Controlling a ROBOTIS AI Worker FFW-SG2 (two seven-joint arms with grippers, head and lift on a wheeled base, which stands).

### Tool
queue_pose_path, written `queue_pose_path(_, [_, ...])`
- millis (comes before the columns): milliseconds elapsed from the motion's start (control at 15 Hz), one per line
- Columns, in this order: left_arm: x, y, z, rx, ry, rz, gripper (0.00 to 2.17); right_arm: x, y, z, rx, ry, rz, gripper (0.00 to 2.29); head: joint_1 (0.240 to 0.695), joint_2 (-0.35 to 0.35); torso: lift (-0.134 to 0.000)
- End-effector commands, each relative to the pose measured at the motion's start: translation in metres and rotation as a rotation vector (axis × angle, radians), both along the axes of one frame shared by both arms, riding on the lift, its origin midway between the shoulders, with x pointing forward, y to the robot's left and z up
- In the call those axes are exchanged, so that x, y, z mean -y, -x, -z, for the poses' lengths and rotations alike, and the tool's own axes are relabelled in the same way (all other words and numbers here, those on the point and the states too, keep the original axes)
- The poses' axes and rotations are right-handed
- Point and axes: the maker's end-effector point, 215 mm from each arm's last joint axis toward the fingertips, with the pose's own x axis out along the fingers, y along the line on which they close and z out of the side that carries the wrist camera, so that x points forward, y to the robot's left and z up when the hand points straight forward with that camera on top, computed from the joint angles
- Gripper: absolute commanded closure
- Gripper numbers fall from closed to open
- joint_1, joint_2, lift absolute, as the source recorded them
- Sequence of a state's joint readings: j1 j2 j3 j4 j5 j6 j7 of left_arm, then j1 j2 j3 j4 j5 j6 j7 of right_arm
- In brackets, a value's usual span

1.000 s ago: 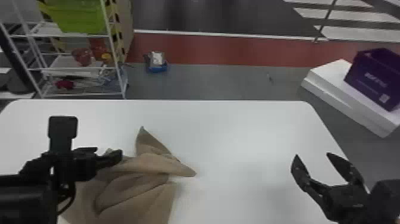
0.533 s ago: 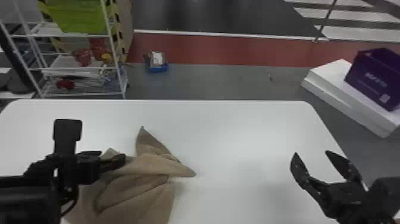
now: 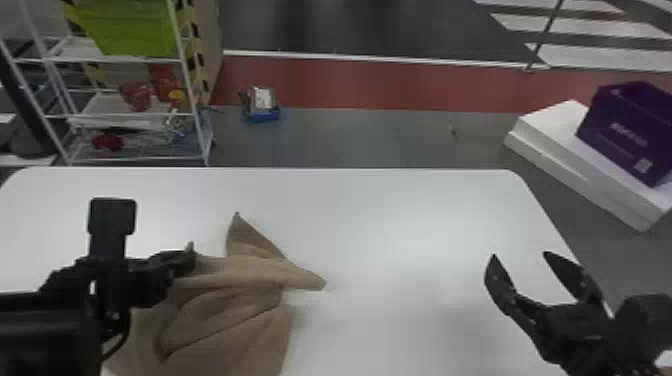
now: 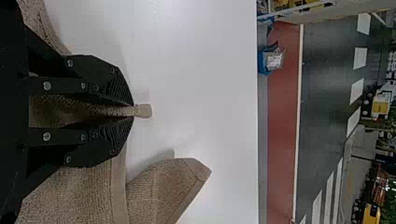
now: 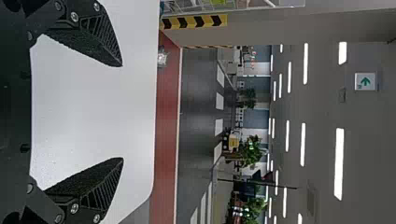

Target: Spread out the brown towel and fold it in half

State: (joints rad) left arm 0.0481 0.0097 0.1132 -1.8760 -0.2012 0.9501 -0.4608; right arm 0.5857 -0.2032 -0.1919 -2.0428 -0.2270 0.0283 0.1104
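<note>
The brown towel (image 3: 240, 320) lies crumpled on the left half of the white table (image 3: 400, 210), with one corner pointing toward the far edge and another toward the right. My left gripper (image 3: 192, 260) is at the towel's upper left part. In the left wrist view, the fingers of my left gripper (image 4: 133, 111) are closed on a fold of the towel (image 4: 144, 110), whose end sticks out past the tips. Over the table's right side is my right gripper (image 3: 520, 257), apart from the towel; its fingers stand wide apart in the right wrist view, and my right gripper (image 5: 123, 112) holds nothing.
Beyond the table's far left stands a wire shelf (image 3: 130, 159) with a green bin (image 3: 130, 30). A small blue box (image 3: 262, 116) is on the floor behind the table. To the right, a purple box (image 3: 630, 132) rests on a white block (image 3: 555, 150).
My left gripper has shifted slightly to the right, along with the bit of towel it holds. The right arm has hardly moved and its gripper has stayed open.
</note>
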Motion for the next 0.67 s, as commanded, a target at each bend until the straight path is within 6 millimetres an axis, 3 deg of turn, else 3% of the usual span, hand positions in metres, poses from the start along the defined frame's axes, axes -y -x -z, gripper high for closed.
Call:
queue_pose_path(0, [-0.005,0.003,-0.005,0.014,0.0,-0.014,1.35,0.0,-0.001,0.0,0.002,-0.001,0.001,0.17,0.695,-0.099,-0.124])
queue_pose_path(133, [-0.015,0.006,-0.027,0.075,-0.009,-0.047,1.35,-0.002,-0.002,-0.002,0.006,-0.007,-0.005,0.17,0.695,-0.094,-0.124])
queue_pose_path(600, [-0.048,0.033,-0.154,0.35,0.141,-0.129,1.35,-0.029,-0.008,-0.012,0.043,-0.027,-0.135,0.17,0.695,-0.036,-0.124])
